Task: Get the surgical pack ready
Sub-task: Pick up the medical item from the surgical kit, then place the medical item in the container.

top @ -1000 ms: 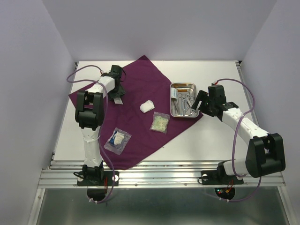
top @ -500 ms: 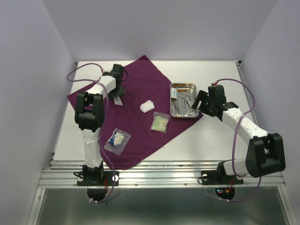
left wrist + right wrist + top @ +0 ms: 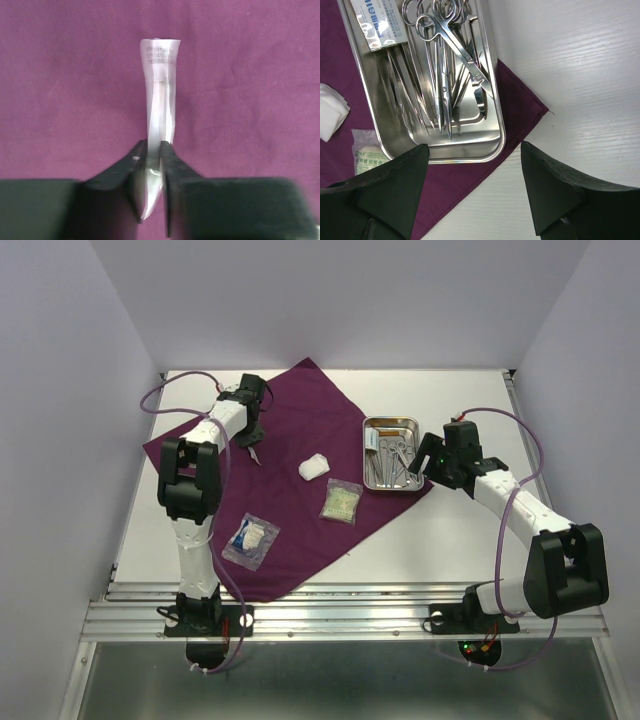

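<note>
- White desk point(image 3: 400, 540), carrying everything, with both arm bases at its near edge.
- Dark-purple cloth point(image 3: 300, 430), spread cornerwise over the left and middle of the desk, one corner toward the far edge.
- Steel tray point(image 3: 395, 428), right of the desk's centre, resting on the right corner of the cloth.
- Right gripper point(image 3: 425, 458), just beside the near-right side of the tray, jaws wide apart, holding nothing.
- Left gripper point(image 3: 154, 147), over the far-left part of the cloth, jaws narrow, pinching one end of a slim clear packet point(image 3: 160, 90).
- Clear packet with blue and white contents point(image 3: 251, 538), on the cloth toward the desk's near-left corner.
- Greenish packet point(image 3: 342, 502), on the cloth near the desk's centre.
- Scissors point(image 3: 457, 45), inside the tray among other steel instruments, beside a labelled packet point(image 3: 377, 25).
- White gauze pad point(image 3: 314, 467), mid-cloth, between the left gripper and the tray.
</note>
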You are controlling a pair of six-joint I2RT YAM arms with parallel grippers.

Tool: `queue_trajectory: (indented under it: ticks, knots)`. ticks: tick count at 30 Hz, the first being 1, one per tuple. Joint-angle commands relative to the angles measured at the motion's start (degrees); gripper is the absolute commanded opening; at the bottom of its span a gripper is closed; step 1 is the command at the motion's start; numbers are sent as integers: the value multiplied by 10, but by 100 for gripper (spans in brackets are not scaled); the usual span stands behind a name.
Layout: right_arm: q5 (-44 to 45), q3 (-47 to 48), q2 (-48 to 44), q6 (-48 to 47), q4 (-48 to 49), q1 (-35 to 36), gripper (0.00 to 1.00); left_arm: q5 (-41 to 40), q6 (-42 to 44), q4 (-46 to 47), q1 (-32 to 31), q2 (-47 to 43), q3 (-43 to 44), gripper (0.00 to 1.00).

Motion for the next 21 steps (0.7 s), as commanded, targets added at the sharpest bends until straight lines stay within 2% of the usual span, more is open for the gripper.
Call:
queue_trajectory:
  ticks: [1,3,4,11,16,17,21]
  knots:
    - [-3,0,-2,3,18,-3,79,-12,0,-8,-3,-30,14,24]
    - [-3,0,-2,5,18,-3,79,-11,1,-12,-3,-31,17,17]
    - [-3,1,-2,4,18,-3,79,-10,1,-14,-3,-33,20,0]
    - [-1,1,-3,4,18,-3,79,35,14,7,-15,-86,21,0]
    - [1,1,-1,7,20,-3,79,182,28,91,-46,-142,-19,0]
    - [1,1,-1,7,21,-3,79,239,25,128,-54,-146,-26,0]
    - [4,3,-5,10,21,-3,79,328,1,202,-124,-139,-29,0]
